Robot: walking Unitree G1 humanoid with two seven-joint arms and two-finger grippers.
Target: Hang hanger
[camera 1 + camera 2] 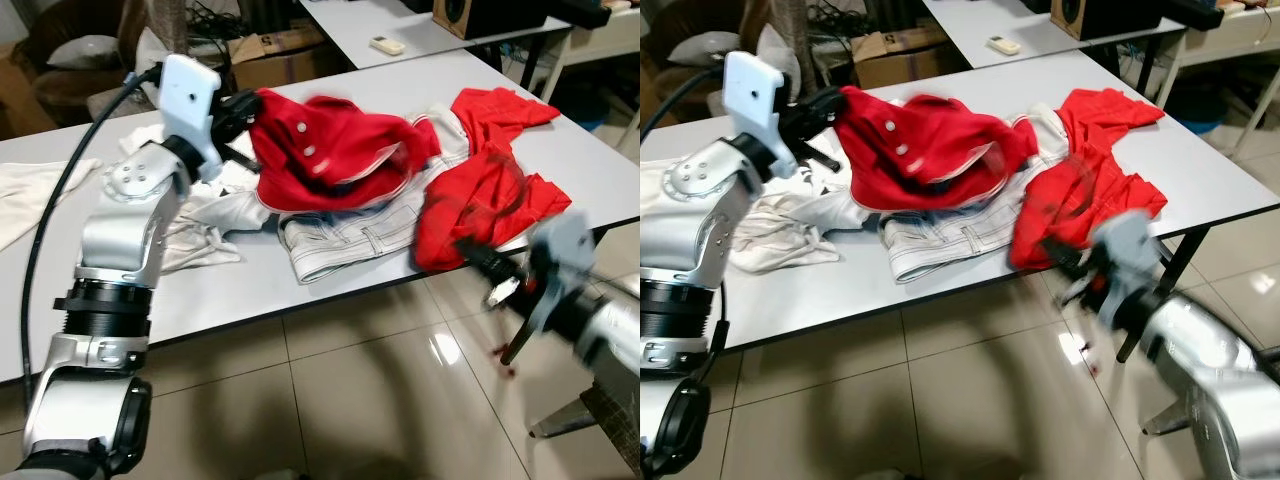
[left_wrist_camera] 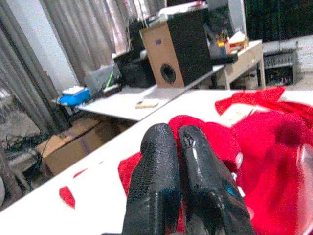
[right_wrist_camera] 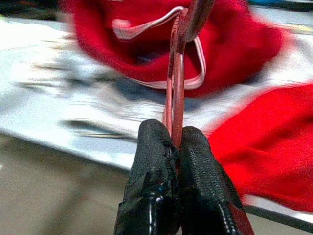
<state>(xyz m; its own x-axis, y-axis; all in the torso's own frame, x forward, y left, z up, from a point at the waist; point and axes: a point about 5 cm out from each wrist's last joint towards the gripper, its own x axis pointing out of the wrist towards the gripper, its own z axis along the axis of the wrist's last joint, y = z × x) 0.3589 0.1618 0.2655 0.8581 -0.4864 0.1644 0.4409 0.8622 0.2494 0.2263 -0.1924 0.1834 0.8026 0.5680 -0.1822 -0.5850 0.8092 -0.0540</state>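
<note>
A red garment (image 1: 330,150) with white trim and snaps is lifted off the white table (image 1: 600,150). My left gripper (image 1: 240,105) is shut on its left edge, and in the left wrist view the fingers (image 2: 161,171) press together over red cloth. My right gripper (image 1: 475,255) is blurred at the table's front edge, below a second red garment (image 1: 500,190). In the right wrist view its fingers (image 3: 161,166) are shut on a thin red hanger (image 3: 175,73) that reaches up toward the lifted garment's neckline.
White stitched trousers (image 1: 340,240) and a crumpled white cloth (image 1: 200,235) lie under and beside the red garments. Behind stand a second table with a remote (image 1: 387,45), a speaker (image 1: 470,15) and a cardboard box (image 1: 270,55). Tiled floor (image 1: 350,400) lies in front.
</note>
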